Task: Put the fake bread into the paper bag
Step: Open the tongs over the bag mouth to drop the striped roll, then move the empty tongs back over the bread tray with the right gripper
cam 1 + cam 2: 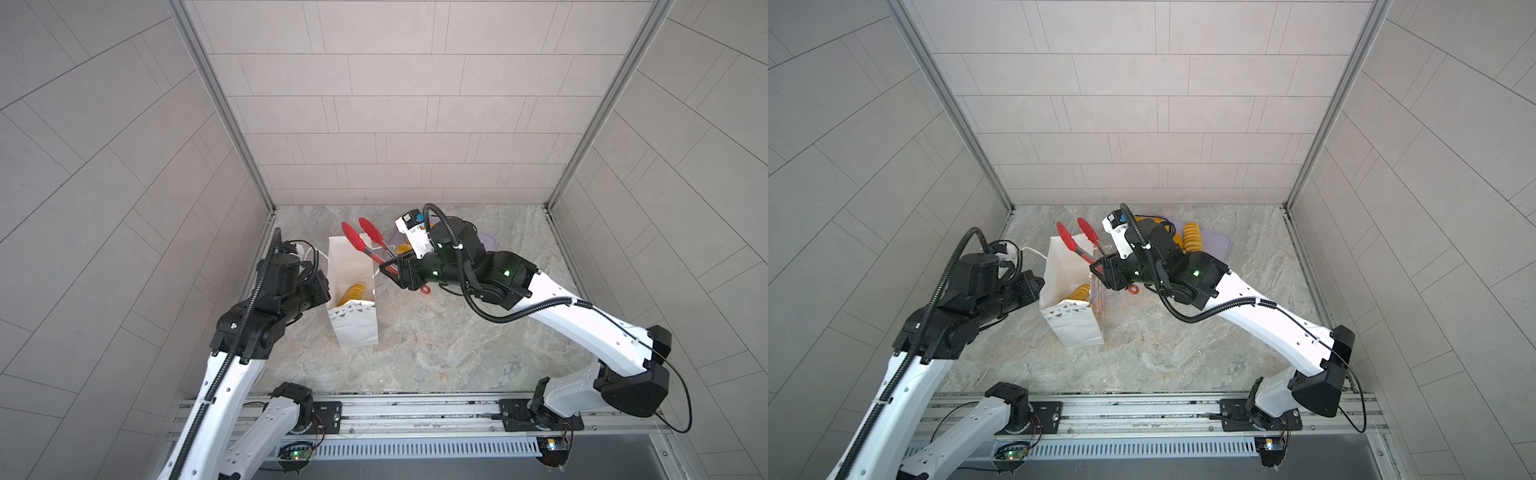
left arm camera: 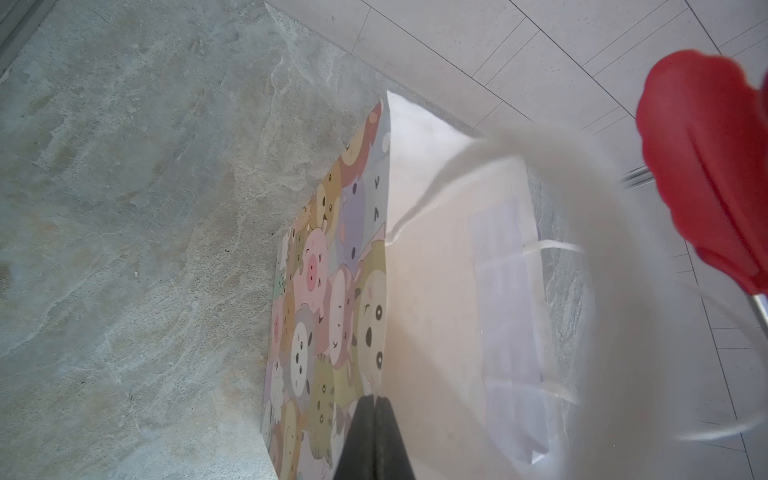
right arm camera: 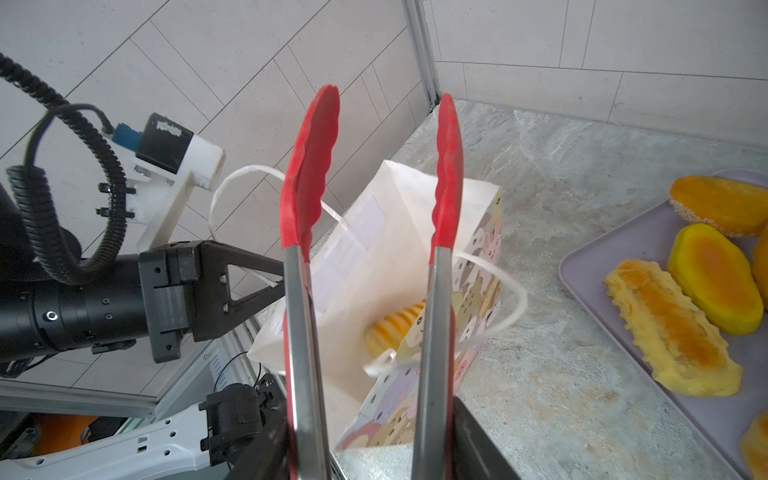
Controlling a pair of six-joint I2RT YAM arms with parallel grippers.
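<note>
The paper bag [image 1: 356, 328] [image 1: 1074, 325] stands upright and open on the stone floor, cartoon animal faces on its broad face [image 2: 332, 316]. My left gripper [image 2: 376, 402] [image 1: 326, 286] is shut on the rim of its left wall. One striped yellow piece of fake bread [image 1: 352, 293] [image 1: 1079, 292] [image 3: 395, 328] lies inside the bag. My right gripper [image 3: 370, 449] [image 1: 392, 270] is shut on red-tipped tongs [image 3: 305, 199] [image 1: 362, 236]. The tong arms are spread apart above the bag's mouth with nothing between the tips.
A lilac tray [image 3: 615, 266] [image 1: 1219, 243] lies behind the right arm with more fake bread: an orange oval [image 3: 715, 282], a long ridged piece [image 3: 673, 332], a striped roll [image 1: 1192, 237]. Tiled walls enclose the floor. The bag's cord handles [image 3: 515, 299] loop outward.
</note>
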